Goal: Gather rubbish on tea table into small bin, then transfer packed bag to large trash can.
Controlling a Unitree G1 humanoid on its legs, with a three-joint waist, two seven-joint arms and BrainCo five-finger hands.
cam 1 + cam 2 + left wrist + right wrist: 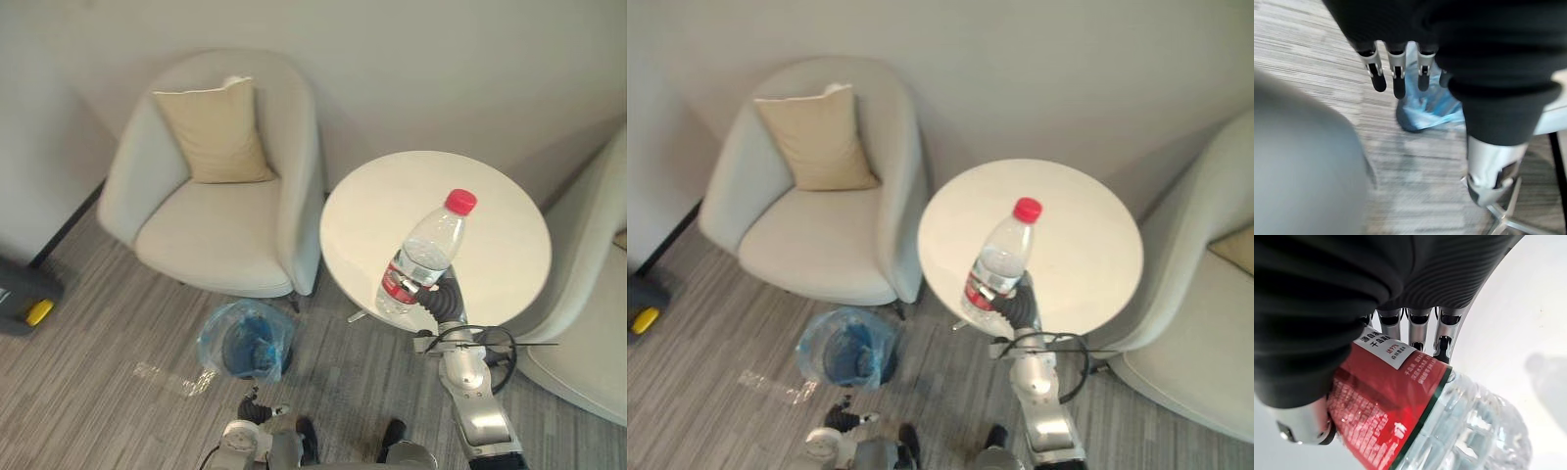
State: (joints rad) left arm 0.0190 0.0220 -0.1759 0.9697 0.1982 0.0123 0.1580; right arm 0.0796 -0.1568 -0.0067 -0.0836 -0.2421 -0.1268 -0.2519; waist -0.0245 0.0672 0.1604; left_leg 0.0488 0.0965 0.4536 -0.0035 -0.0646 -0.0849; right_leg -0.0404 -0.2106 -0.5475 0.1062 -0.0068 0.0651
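My right hand [443, 297] is clamped on a clear plastic water bottle [423, 257]. In the right wrist view its fingers [1419, 328] curl round the red label [1386, 401] from one side and the thumb presses from the other. The bottle is tilted, with its red cap [460, 202] leaning to the far right. It is over the near edge of the round white tea table [495, 230]. Its base is clear of the tabletop.

My left hand [1464, 49] hangs low at the near left, above the grey striped carpet [88, 392]. Its fingers [1397, 78] are straight and apart and hold nothing. Past them, the left wrist view shows the small bin [250, 341], which has a blue plastic bag as a liner. The bin stands on the carpet to the left of the table, just in front of a light armchair [220, 230].

A beige cushion [216, 132] leans upright on the back of this armchair. A strip of clear tape lies flat on the carpet near the bin, on its left side. A second light armchair [588, 304] stands close to the right of the table.
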